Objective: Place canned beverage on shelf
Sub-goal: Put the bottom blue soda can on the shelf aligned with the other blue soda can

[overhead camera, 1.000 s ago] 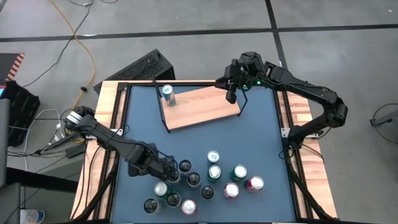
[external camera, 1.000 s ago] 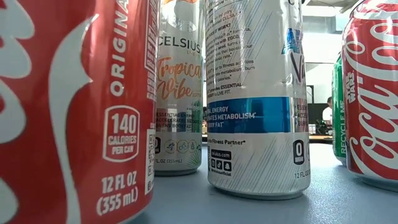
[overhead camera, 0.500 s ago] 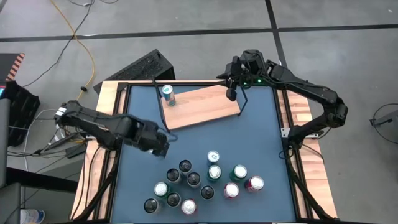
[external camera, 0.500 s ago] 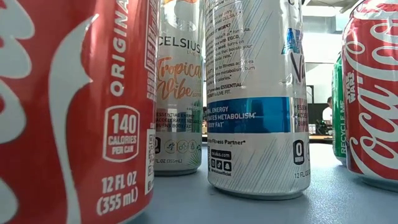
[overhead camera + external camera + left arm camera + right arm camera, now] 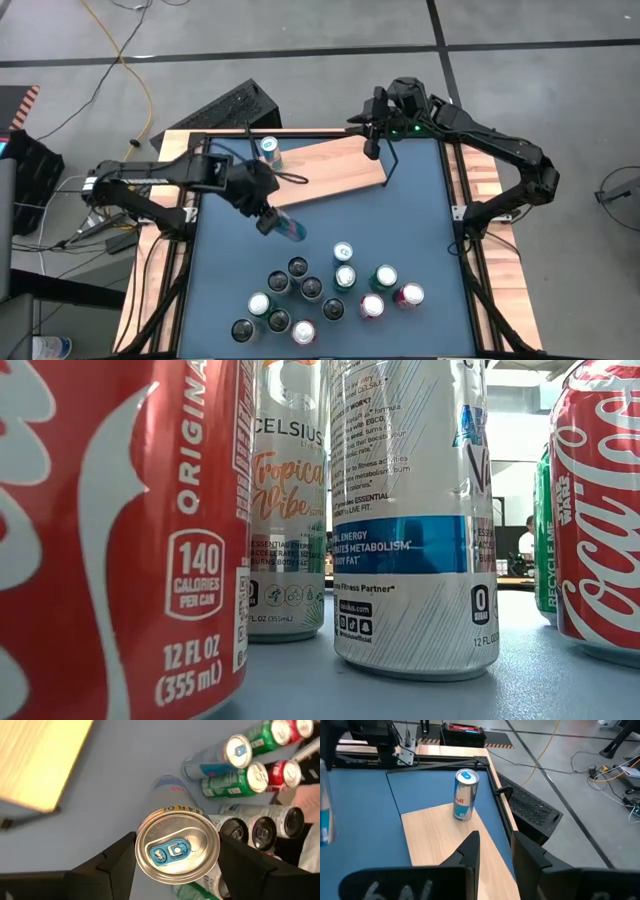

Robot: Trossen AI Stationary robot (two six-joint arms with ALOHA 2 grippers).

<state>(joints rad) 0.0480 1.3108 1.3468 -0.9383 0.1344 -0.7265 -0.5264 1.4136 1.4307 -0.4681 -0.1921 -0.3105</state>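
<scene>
The blue table carries the shelf, a light wooden board in a thin black wire frame, near its far edge. One slim blue-and-silver can already stands upright on the board near its left end, so the task looks begun but far from finished. A cluster of cans stands well apart from the shelf on the near half of the table, a dozen or so, all waiting to be moved.

The left arm reaches in from the table's left edge, its forearm crossing the shelf's left corner. The left gripper hangs above bare table between the shelf and the cluster, with its two fingers closed on a can with a blue band. In the high view this can lies tilted, its far end pointing towards the cluster. The left wrist view looks onto its silver top and blue tab, with a finger pressing each side. It has yet to be carried to the board and set upright.

The right arm waits folded over the shelf's far right corner. The right gripper points along the board towards the standing can, holding nothing, its fingers slightly parted.
</scene>
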